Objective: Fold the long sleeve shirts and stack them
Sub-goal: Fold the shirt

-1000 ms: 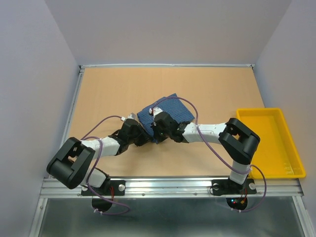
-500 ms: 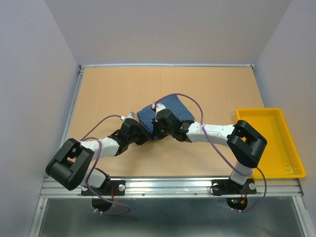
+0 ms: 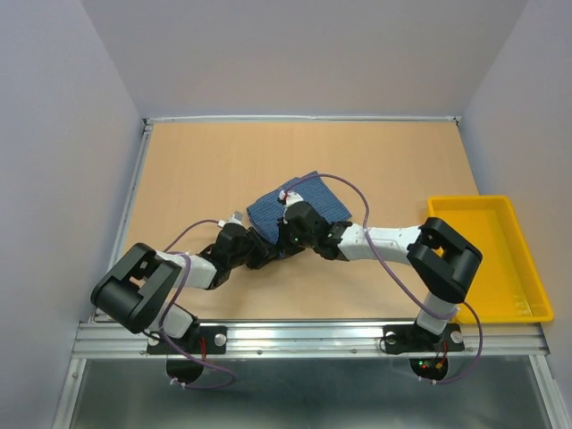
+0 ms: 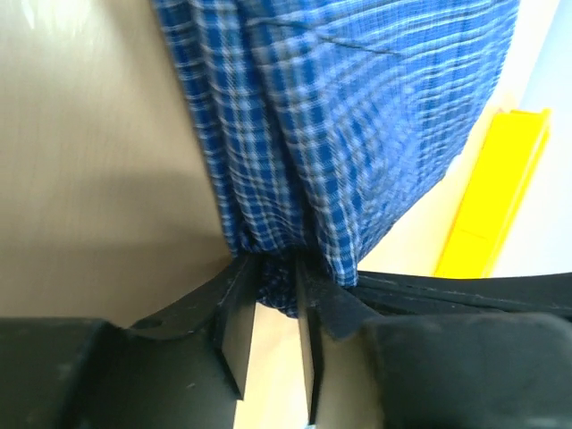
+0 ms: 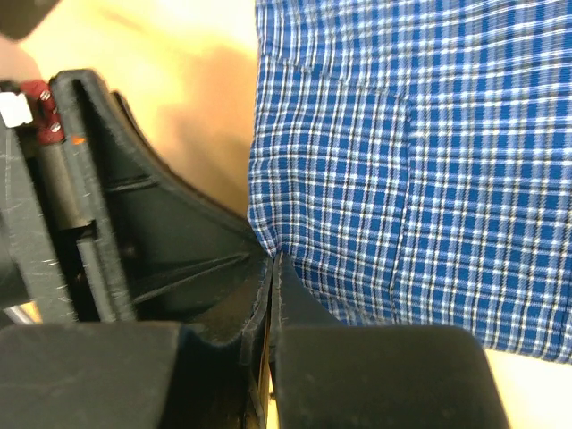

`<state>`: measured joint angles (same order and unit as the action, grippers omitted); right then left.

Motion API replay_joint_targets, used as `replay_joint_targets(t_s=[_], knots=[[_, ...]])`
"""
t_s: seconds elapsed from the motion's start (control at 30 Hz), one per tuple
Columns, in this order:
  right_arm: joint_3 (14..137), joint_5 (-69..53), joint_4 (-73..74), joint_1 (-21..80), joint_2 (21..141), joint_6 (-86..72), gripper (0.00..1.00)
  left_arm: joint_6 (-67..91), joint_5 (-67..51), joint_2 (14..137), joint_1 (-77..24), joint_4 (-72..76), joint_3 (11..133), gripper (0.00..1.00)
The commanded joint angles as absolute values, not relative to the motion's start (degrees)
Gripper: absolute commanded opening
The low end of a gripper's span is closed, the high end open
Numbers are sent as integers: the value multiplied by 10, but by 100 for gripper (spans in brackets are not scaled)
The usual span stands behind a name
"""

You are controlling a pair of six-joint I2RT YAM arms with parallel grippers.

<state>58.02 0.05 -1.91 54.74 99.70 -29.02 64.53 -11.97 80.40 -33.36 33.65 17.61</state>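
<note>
On the counter (image 3: 206,161), your right pincer (image 5: 272,268) clamps the near edge of the shirt (image 3: 317,197) while your left pincer opens around it.

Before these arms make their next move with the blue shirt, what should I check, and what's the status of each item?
1. Left pincer grip: not firm, opening around a bunched edge of the shirt.
2. Right pincer grip: ok, shut on the shirt's edge.
3. Both grips on the same side: ok, both on the shirt's near edge in the top view.
4. Shirt folded: ok as far as it shows, a compact rectangle on the table; the arms hide its near part.
5. Shirt apart from tray: ok, the tray sits well to the right.
6. Another shirt to stack onto: cannot tell, none in view.
</note>
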Motion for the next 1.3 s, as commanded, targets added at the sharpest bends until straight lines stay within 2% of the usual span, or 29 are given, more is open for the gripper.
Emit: replay_joint_targets(t_s=[0.0, 0.1, 0.2, 0.3, 0.33, 0.37, 0.43, 0.53, 0.67, 0.83, 0.93, 1.0, 1.03, 1.07, 1.17, 1.27], knots=[[558, -31, -77, 554, 1019, -316, 1, 702, -194, 852, -339, 445, 132, 41], [551, -35, -87, 554, 1026, -321, 1, 713, -199, 840, -339, 454, 125, 47], [551, -40, -91, 554, 1030, -319, 1, 704, -182, 799, -339, 411, 120, 57], [553, -41, -91, 554, 1031, -317, 1, 683, -167, 735, -339, 346, 130, 68], [554, -42, -90, 553, 1031, -316, 1, 679, -162, 718, -339, 302, 132, 76], [554, -42, -90, 554, 1029, -316, 1, 672, -154, 701, -339, 301, 134, 78], [552, -41, -91, 553, 1026, -315, 1, 663, -126, 644, -339, 197, 143, 84], [551, -41, -89, 554, 1024, -310, 1, 652, -80, 572, -339, 123, 154, 84], [555, -54, -90, 553, 1022, -307, 1, 650, -45, 512, -338, 29, 164, 82], [554, -98, -90, 553, 1021, -297, 2, 651, -24, 479, -337, 9, 158, 80], [548, -108, -90, 554, 1013, -301, 4, 647, -17, 503, -330, 17, 165, 69], [543, -103, -91, 554, 1007, -303, 4, 646, -17, 537, -328, 37, 168, 56], [541, -98, -90, 554, 1001, -305, 4, 645, -18, 549, -327, 50, 169, 45], [541, -97, -91, 554, 999, -307, 4, 645, -20, 561, -327, 63, 169, 41], [543, -96, -90, 554, 991, -315, 4, 640, -32, 610, -325, 97, 180, 35], [544, -94, -90, 554, 987, -317, 4, 630, -42, 644, -326, 121, 185, 34]])
